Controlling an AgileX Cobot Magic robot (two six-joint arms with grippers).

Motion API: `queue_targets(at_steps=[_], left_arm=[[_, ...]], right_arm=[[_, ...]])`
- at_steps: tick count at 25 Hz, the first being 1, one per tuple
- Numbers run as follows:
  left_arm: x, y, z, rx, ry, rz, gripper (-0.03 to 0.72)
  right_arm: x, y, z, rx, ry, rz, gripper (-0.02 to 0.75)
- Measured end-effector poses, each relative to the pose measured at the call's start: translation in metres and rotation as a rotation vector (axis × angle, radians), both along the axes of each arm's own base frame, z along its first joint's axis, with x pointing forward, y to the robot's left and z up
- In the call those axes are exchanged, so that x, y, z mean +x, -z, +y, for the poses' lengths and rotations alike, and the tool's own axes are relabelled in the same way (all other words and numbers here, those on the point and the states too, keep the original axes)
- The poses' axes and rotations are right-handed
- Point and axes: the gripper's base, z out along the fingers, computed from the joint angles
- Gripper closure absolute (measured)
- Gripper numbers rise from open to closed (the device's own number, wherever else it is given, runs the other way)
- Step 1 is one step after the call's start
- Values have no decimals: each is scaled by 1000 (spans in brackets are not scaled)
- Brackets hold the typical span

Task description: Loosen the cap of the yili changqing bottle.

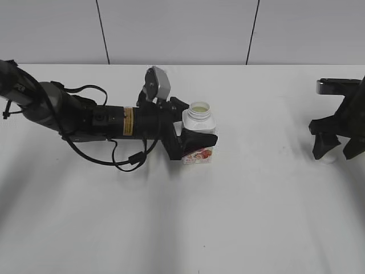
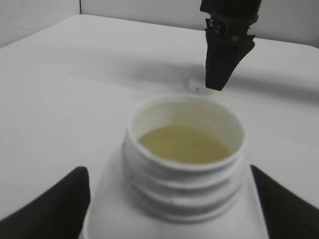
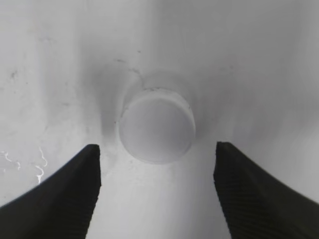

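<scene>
My left end effector (image 1: 197, 140) pinches the bottle (image 1: 199, 132) upright at mid-tabletop (image 1: 182, 217), neck open, pale drink showing. The cap (image 3: 157, 128) already lies flat at three o'clock, between my right end effector's (image 3: 157, 191) spread fingers. I'd hold the bottle steady and lift clear gently. The pink fruit label's writing is unreadable.

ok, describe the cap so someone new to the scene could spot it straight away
On the white table, look far right, where the right claw hangs open, apart from the bottle held mid-table by the left claw. The cap lies on the table between its fingers: a small round flat-topped white disc, nearly blending into the surface.
</scene>
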Motion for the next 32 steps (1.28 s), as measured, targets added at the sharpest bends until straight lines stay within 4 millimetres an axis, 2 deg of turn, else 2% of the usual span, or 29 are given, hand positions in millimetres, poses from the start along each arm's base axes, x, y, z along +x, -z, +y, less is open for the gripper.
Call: queue_targets(at_steps=[7, 14, 19, 23, 27, 32], left_arm=[[-2, -25, 0, 20, 42, -22, 129], [-1, -48, 1, 29, 23, -30, 129], [0, -85, 4, 67, -32, -80, 129], [-3, -119, 9, 106, -83, -93, 129], [-1, -147, 19, 181, -206, -119, 129], [11, -181, 47, 342, -539, -249, 129]], right_arm=[[5, -16, 1, 8, -7, 15, 181], [7, -57, 3, 31, 19, -93, 181], [4, -80, 3, 40, 24, -153, 181], [1, -88, 4, 43, 25, -161, 181], [-4, -96, 4, 47, 21, -153, 181], [-8, -108, 5, 49, 17, -162, 181]])
